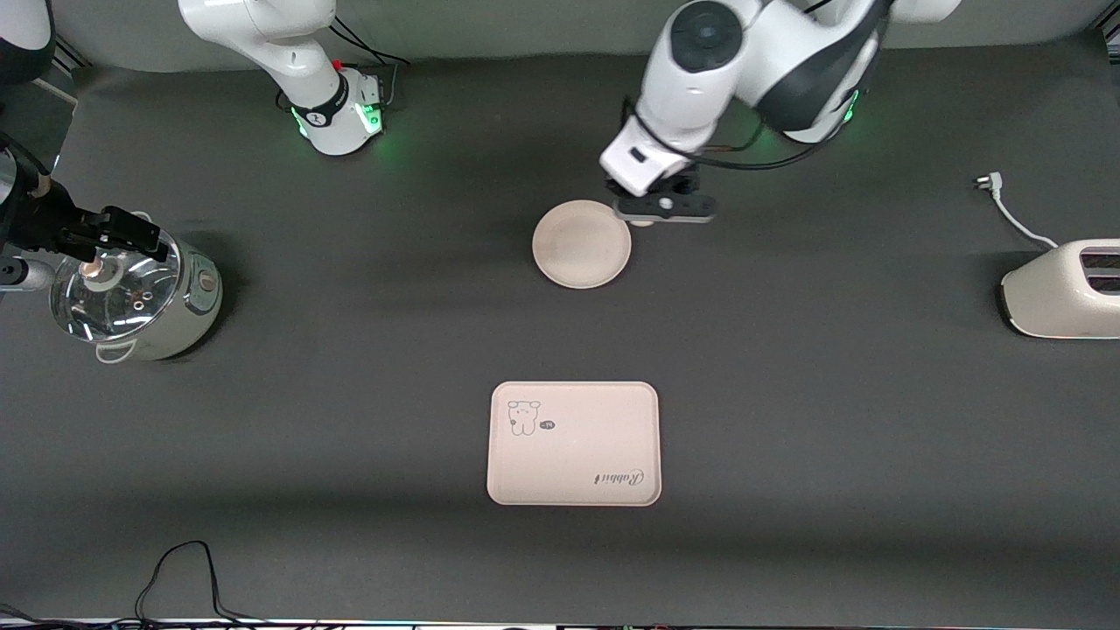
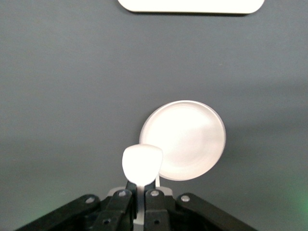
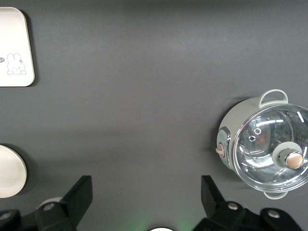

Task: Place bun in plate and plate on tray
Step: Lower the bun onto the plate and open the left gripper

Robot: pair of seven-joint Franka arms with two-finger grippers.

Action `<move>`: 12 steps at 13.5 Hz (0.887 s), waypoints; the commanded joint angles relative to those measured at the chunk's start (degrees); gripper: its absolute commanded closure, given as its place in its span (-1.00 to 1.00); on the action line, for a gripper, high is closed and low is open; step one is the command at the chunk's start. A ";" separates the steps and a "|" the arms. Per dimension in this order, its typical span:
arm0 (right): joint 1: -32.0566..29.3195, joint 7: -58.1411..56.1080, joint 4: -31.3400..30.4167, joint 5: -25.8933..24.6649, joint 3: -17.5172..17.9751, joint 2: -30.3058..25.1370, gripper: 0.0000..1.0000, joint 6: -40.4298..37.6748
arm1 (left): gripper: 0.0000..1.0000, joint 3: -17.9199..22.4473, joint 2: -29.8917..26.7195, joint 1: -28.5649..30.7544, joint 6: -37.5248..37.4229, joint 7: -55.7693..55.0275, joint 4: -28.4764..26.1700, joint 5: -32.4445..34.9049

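Note:
My left gripper (image 1: 646, 217) is shut on the small white bun (image 2: 142, 163) and holds it in the air just over the edge of the round cream plate (image 1: 581, 243) toward the left arm's end. The bun's tip (image 1: 641, 222) peeks out under the hand in the front view. The plate (image 2: 185, 139) is bare. The cream rabbit tray (image 1: 573, 443) lies nearer the front camera than the plate, and it is bare too. It also shows in the left wrist view (image 2: 192, 5). My right gripper (image 3: 144, 192) is open and empty, high over the table; the right arm waits.
A glass-lidded pot (image 1: 131, 297) with a black rig over it stands at the right arm's end and also shows in the right wrist view (image 3: 269, 149). A cream toaster (image 1: 1063, 289) with its cord (image 1: 1006, 206) stands at the left arm's end. Cables (image 1: 175, 577) lie at the table's front edge.

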 commanded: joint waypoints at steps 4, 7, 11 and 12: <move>0.31 1.10 -1.06 -0.91 -0.11 -1.18 -1.00 0.36 | 1.00 -0.61 14.38 -6.97 16.99 -16.92 -6.46 13.93; 0.31 1.10 -1.06 -0.91 -0.03 -1.18 -1.00 0.36 | 1.00 0.00 21.08 -9.17 22.79 -25.12 -6.29 21.45; 0.31 1.10 -1.06 -0.91 -0.03 -1.10 -1.00 0.44 | 1.00 0.18 25.49 -10.76 26.50 -27.69 -4.53 23.21; 0.31 1.10 -1.06 -0.82 -0.11 -1.10 -1.00 0.45 | 1.00 0.61 25.66 -10.76 26.50 -27.69 -4.44 23.39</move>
